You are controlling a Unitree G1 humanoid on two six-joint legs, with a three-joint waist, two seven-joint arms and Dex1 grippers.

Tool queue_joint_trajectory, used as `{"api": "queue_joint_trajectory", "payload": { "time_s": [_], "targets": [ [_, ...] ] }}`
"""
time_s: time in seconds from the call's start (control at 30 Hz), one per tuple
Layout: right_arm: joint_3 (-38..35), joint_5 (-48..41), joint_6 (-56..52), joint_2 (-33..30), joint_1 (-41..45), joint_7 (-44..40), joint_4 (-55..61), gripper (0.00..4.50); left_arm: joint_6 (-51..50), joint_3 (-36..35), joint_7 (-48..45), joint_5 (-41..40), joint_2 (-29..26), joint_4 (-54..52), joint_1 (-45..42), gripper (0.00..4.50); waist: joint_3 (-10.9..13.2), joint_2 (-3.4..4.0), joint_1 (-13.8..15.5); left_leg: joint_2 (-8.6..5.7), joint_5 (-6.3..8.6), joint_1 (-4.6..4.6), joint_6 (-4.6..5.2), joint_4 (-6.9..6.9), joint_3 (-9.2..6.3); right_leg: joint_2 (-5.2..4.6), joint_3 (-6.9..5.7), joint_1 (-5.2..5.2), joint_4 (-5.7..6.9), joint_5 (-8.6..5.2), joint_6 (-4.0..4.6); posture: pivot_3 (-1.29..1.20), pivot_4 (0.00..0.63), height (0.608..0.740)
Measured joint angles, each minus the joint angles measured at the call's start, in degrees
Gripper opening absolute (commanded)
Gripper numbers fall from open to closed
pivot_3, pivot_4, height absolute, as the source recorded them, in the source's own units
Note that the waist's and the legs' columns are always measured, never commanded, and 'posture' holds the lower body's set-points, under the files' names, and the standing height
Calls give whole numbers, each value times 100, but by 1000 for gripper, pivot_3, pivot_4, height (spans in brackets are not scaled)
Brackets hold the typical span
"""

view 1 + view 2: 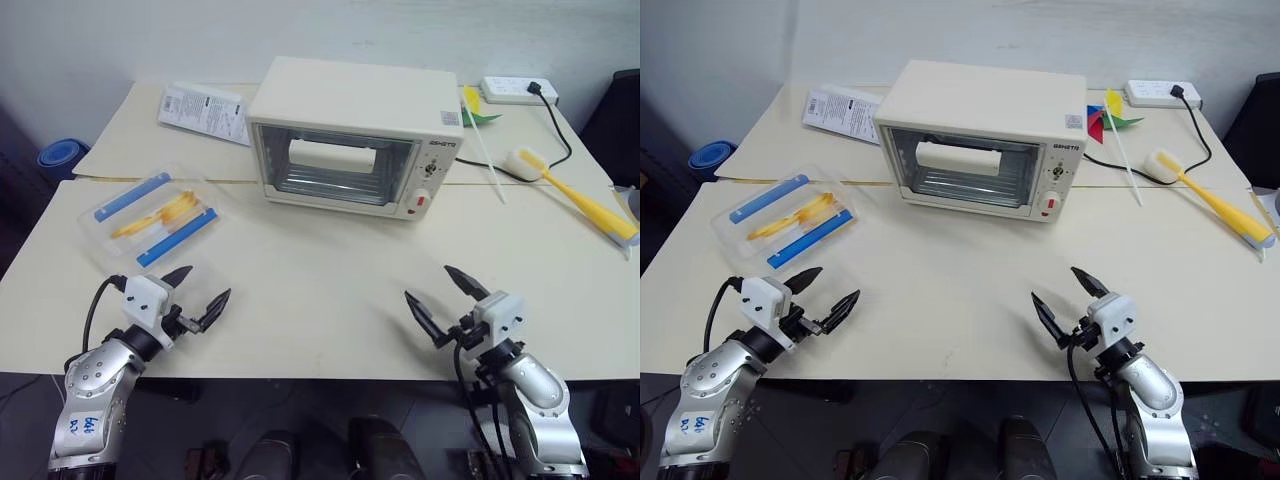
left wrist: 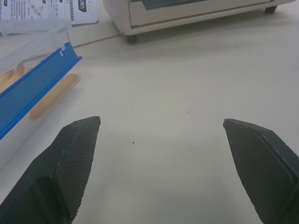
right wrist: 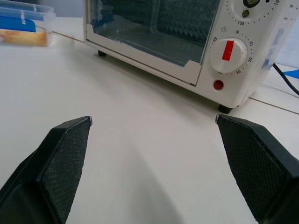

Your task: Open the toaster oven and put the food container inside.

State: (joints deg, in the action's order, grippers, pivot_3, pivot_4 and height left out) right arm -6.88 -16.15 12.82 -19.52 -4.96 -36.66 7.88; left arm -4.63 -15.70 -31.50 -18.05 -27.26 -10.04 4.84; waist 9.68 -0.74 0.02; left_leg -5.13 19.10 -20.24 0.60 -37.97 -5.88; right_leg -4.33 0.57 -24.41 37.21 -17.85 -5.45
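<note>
The oven (image 1: 352,136) stands at the middle of the desk (image 1: 320,300), door closed, glass front facing the robot. The handle (image 1: 955,158) is a cream bar across the upper part of the door. The container (image 1: 158,215) lies flat on the desk, left of the oven and well apart from it, lid clipped on.

Both hands hover over the near edge of the desk. The left hand (image 1: 198,294) is released, fingers spread, nothing held; it sits near the container. The right hand (image 1: 447,294) is likewise released and empty, facing the oven's knob side.

Step in hand, as judged: open the door. Procedure:
1. Approach the handle from above and in front.
2. Hook or pinch the bar near its centre.
3. Pull outward and down along the hinge arc.
4. Avoid dragging the oven forward.

Grasp the container only once the door lies fully down.
</note>
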Motion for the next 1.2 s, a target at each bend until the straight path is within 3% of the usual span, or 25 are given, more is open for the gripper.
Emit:
{"api": "queue_joint_trajectory", "payload": {
  "time_s": [0.13,0.37,0.5,0.67,0.9,1.0,1.1,1.2],
  "targets": [
    [89,-335,-494,-57,412,-158,-9,4444,-68,-10,-111,-82,-97,-43,-28,4500,5,8,-18,1,0,0,0,0,3,0,3,0,-1,0,0,0,150,740],
    [284,-886,-2486,-407,2497,-112,59,4444,-1177,-565,-1267,-1781,-1007,-456,-287,4500,17,27,-16,10,0,-12,-1,3,-6,2,-6,-8,-11,-3,6,0,150,740],
    [554,-942,-3237,-232,3509,-3,-316,4444,-1501,-843,-1374,-2052,-1384,-475,-671,4500,18,29,-18,4,0,-14,1,3,-6,-1,-6,-7,-18,-3,6,0,150,740],
    [661,-754,-3414,13,4257,183,-923,4444,-1723,-881,-1299,-2121,-1389,-548,-801,4500,19,30,-25,2,5,-19,7,10,-6,-2,-8,-14,-26,-2,5,0,150,740],
    [826,-693,-3327,140,4368,-110,-972,4444,-1916,-879,-1066,-2165,-1154,-876,-666,4500,19,31,-42,2,10,-22,16,8,-4,-3,-8,-15,-29,-2,5,0,150,740],
    [1011,-616,-3083,-23,3987,-481,-549,4444,-2065,-851,-922,-2238,-1103,-896,-829,4500,19,31,-32,7,10,-22,11,7,-5,1,-10,-16,-25,-2,5,0,150,740],
    [1336,-383,-2690,-263,3305,-893,-186,4500,-2178,-831,-796,-2303,-1066,-693,-1313,3945,20,32,-18,4,11,-22,10,2,-4,2,-10,-15,-22,-2,5,0,150,740],
    [1608,-163,-2404,-365,2859,-1136,-49,4500,-2258,-791,-716,-2328,-1035,-397,-1847,3059,20,30,-92,5,11,-23,10,-3,6,3,-5,-18,-20,-1,3,0,150,740]
  ]
}}
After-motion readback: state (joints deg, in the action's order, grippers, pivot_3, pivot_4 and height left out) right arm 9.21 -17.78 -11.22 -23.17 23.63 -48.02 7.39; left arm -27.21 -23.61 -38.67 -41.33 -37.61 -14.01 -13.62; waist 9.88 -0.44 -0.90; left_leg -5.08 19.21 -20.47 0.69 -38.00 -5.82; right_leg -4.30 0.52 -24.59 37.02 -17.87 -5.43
